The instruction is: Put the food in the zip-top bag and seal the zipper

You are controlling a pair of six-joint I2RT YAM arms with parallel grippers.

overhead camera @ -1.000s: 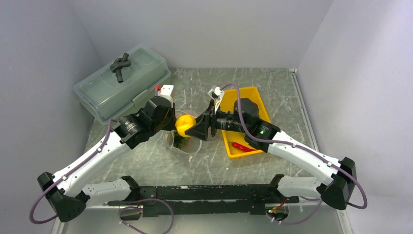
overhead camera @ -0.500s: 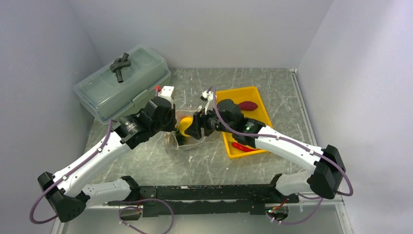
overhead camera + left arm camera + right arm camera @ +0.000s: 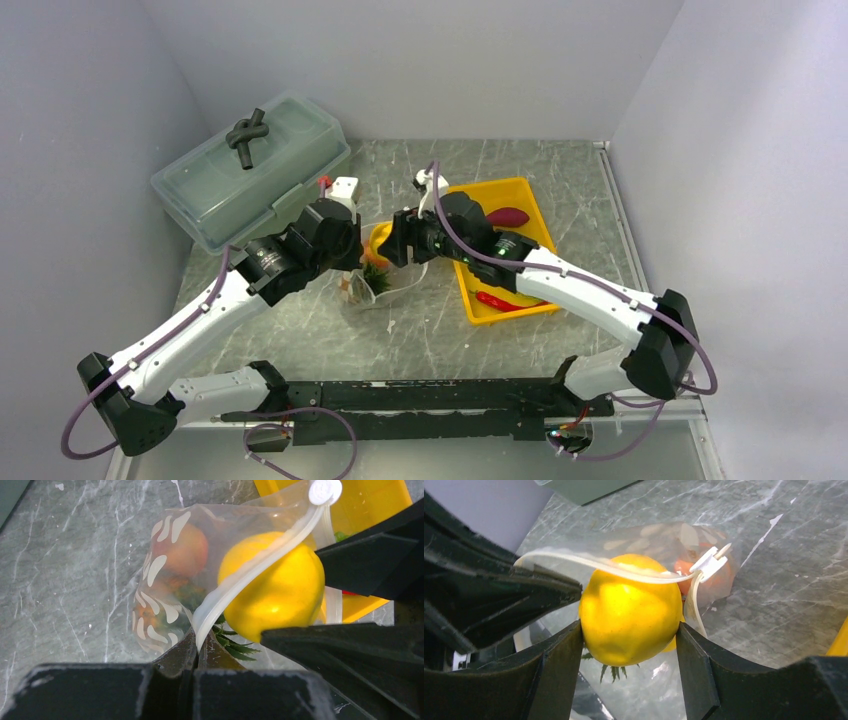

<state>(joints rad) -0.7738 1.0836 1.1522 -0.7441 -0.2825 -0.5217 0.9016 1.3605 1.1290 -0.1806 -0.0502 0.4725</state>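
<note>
The zip-top bag [image 3: 385, 285] lies mid-table, mouth held up. My left gripper [image 3: 197, 650] is shut on its whitish zipper strip [image 3: 250, 572]. My right gripper [image 3: 630, 650] is shut on the yellow fruit [image 3: 631, 615] and holds it at the bag's mouth, just under the zipper [image 3: 589, 562] with its white slider [image 3: 710, 560]. The yellow fruit also shows in the left wrist view [image 3: 275, 587]. Inside the bag [image 3: 165, 595] I see a peach [image 3: 182, 547] and the pineapple's green crown [image 3: 235, 647]. A red chili [image 3: 495, 300] and a dark purple piece [image 3: 508, 215] lie in the yellow tray [image 3: 478, 310].
A large translucent lidded box [image 3: 250, 170] with a black knotted piece [image 3: 247, 133] on top stands at the back left. The yellow tray sits right of the bag, under my right arm. Grey walls close in the back and sides.
My right gripper has carried the yellow fruit left and down into the bag's mouth. My left gripper has kept its hold on the zipper strip.
</note>
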